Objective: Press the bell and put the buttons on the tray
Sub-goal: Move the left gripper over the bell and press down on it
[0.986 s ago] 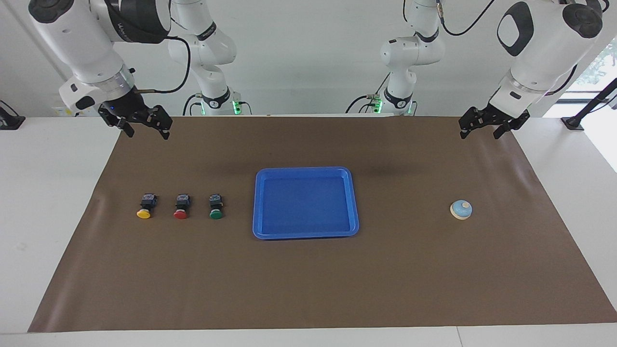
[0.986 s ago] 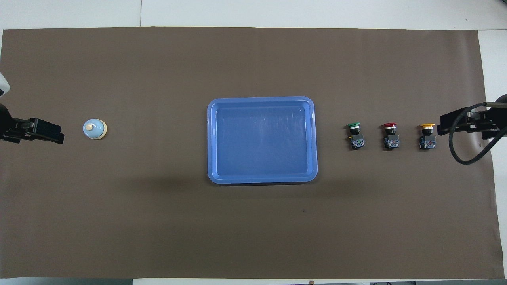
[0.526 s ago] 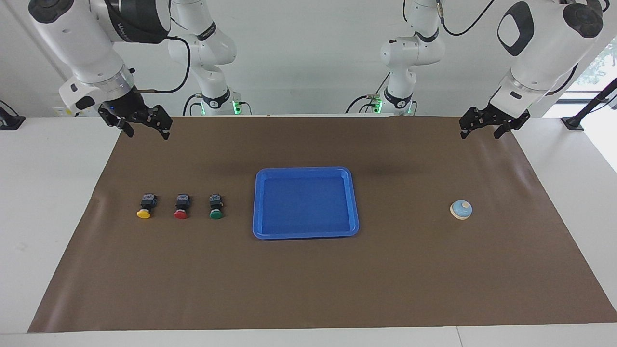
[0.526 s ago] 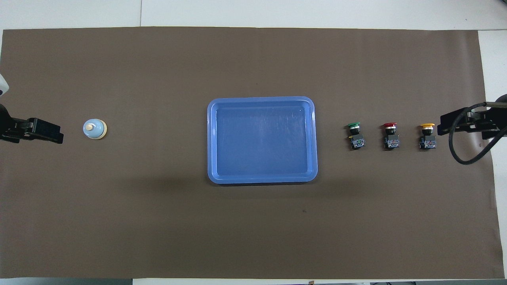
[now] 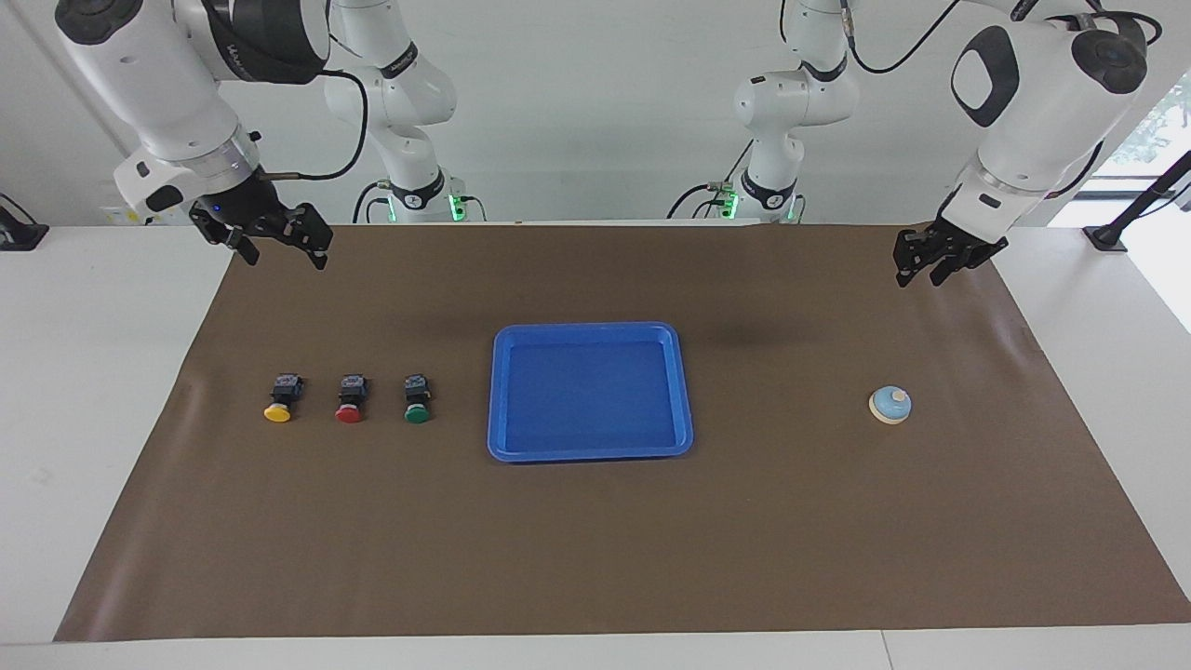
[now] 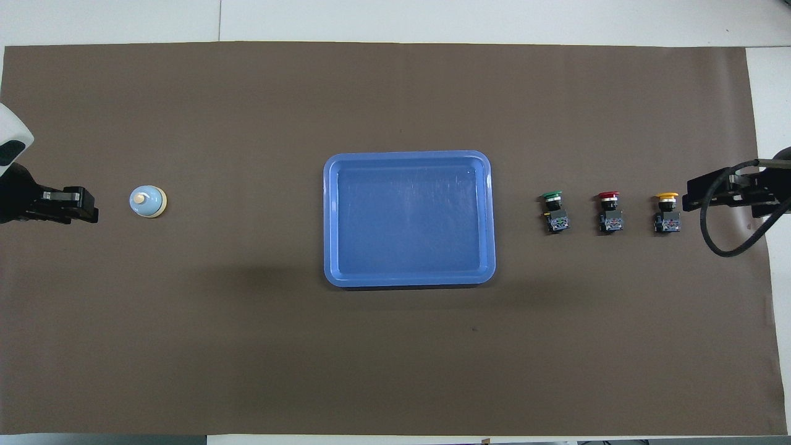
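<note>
As seen from the facing view, a brown mat (image 5: 595, 558) covers the bench (image 5: 84, 391); the left pincer (image 5: 930, 261) hangs in the air over the mat at the left arm's end, its fingers drawn to a narrow gap and holding nothing; the bell (image 5: 890, 405) sits on the mat at that same end, nearly straight below that pincer; the tray (image 5: 590, 450) lies at the middle of the mat with nothing on it; the buttons stand in a row toward the right arm's end, the green button (image 5: 417, 397) closest to the tray, then the red button (image 5: 351, 399), then the yellow button (image 5: 282, 398); the right pincer (image 5: 279, 249) hangs wide apart and holding nothing over the mat's edge at the right arm's end, waiting.

From the overhead view, the left pincer (image 6: 77, 207) shows at the picture's edge, level with the bell (image 6: 148, 202), which shows just toward the tray (image 6: 408, 279) from it; the right pincer (image 6: 710, 188) covers the mat (image 6: 395, 371) beside the yellow button (image 6: 667, 213); the red button (image 6: 609, 212) and green button (image 6: 555, 212) follow toward the tray, each body's long axis running toward the robots, cap end farther.

By my judgement the left arm is far nearer the bell, so the press turns on bringing that narrowed pincer down on the knob.
</note>
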